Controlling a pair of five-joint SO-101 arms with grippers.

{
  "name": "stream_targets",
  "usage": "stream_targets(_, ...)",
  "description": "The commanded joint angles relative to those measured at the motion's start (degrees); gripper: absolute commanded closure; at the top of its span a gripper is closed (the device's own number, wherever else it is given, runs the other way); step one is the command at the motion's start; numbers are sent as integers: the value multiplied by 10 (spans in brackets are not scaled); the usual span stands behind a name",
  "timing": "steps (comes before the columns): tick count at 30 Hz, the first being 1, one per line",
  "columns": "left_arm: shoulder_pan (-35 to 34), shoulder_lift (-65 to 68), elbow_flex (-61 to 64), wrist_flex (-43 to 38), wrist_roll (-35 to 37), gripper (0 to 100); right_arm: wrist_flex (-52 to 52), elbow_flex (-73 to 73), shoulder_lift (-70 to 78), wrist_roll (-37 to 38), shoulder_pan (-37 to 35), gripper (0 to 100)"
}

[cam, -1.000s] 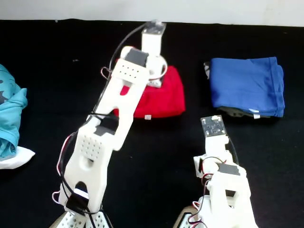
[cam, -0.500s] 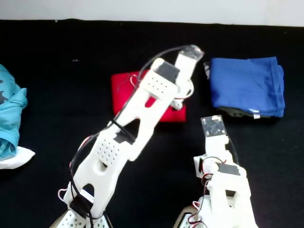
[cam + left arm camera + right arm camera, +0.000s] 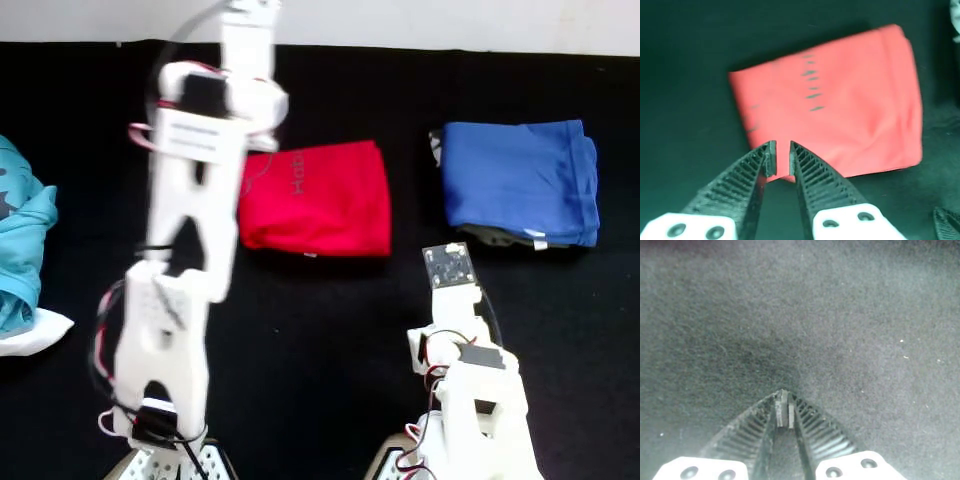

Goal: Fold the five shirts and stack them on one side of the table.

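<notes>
White left arm outstretched beside red shirt.

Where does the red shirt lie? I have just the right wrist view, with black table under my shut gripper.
Observer: The red shirt lies folded near the middle of the table, beyond your arm.
Operator: Does the left gripper hold it?
Observer: No. The left gripper is above the shirt, fingers a little apart, with nothing between them.
Operator: Is any other shirt folded?
Observer: Yes, a folded blue shirt lies apart from the red one, on your arm's side.
</notes>
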Motion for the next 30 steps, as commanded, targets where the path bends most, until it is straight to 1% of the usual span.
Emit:
stream_targets(1, -58, -160, 149, 3, -25, 938, -13, 9, 0, 1, 4, 992)
stream_targets(4, -87, -251, 324, 0, -25, 939, -13, 8, 0, -20, 4, 992)
stream_targets(6, -92, -274, 437, -32, -25, 940, -14, 7, 0, -32, 5, 992)
stream_targets(8, -95, -276, 537, -98, -26, 940, -14, 7, 0, -32, 5, 992)
stream_targets(11, -121, -281, 657, -214, -26, 940, -14, 7, 0, -33, 5, 992)
stream_targets(14, -145, -277, 752, -309, -25, 940, -14, 6, 0, -33, 5, 992)
stream_targets(17, -150, -276, 838, -396, -25, 940, -14, 6, 0, -33, 5, 992)
stream_targets(20, -152, -276, 907, -476, -25, 940, -14, 5, 0, -33, 5, 992)
stream_targets(23, -153, -276, 940, -538, -25, 940, -14, 5, 0, -33, 5, 992)
stream_targets(25, -153, -276, 945, -560, -25, 940, -14, 5, 0, -33, 5, 992)
stream_targets(30, -148, -251, 955, -574, -23, 940, 4, 0, 0, -34, 1, 992)
